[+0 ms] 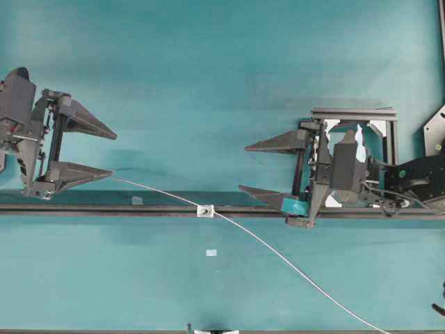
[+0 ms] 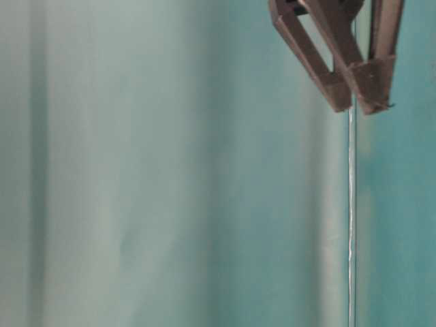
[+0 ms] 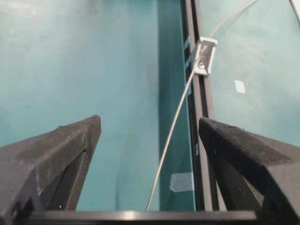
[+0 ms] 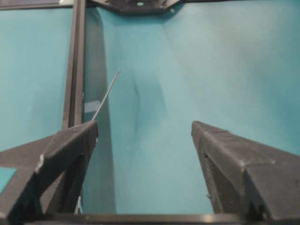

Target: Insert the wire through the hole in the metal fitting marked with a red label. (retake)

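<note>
Wire (image 1: pixel 278 254) ran across the teal table (image 1: pixel 208 83) from near the lower finger of the left claw (image 1: pixel 111 152) down to the lower right edge, passing through the metal fitting (image 1: pixel 205 210), which sat on the dark rail (image 1: pixel 104 209) crossing the table. Both claws stood released with fingers spread wide and nothing between them, the left claw at the left edge and the right claw (image 1: pixel 243 168) just right of the fitting, above the rail. A small pale tag (image 1: pixel 211 252) lay on the table below the fitting.
</note>
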You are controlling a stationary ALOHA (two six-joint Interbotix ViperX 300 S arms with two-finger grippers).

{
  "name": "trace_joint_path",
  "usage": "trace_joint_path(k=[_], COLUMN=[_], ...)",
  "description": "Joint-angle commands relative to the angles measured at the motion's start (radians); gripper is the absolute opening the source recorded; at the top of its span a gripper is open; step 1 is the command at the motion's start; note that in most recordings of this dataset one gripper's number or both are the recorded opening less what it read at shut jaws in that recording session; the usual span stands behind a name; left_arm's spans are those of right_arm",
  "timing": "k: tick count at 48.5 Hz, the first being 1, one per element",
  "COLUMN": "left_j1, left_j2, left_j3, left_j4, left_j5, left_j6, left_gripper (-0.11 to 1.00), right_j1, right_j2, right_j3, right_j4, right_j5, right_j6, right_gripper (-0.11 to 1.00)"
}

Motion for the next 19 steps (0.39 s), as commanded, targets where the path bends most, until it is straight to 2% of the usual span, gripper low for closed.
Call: trace_joint_path(k=[1,19], left_j1=[0.011,0.023], left_j2=[-0.003,-0.003], left_j3=[-0.02,-0.043], left_j4=[0.003,0.003], left_j5=[-0.005,-0.005], left_j6=[0.003,0.066], left_gripper=[0.59,0.58], right_j1=[-0.006,-0.014], right_j2=[-0.032,-0.069], right_j3=[-0.003,0.018], right_j4=[0.0,0.0], right_j5=[-0.005,-0.003], right_j6=[0.0,0.0], right_gripper=[0.89,0.89])
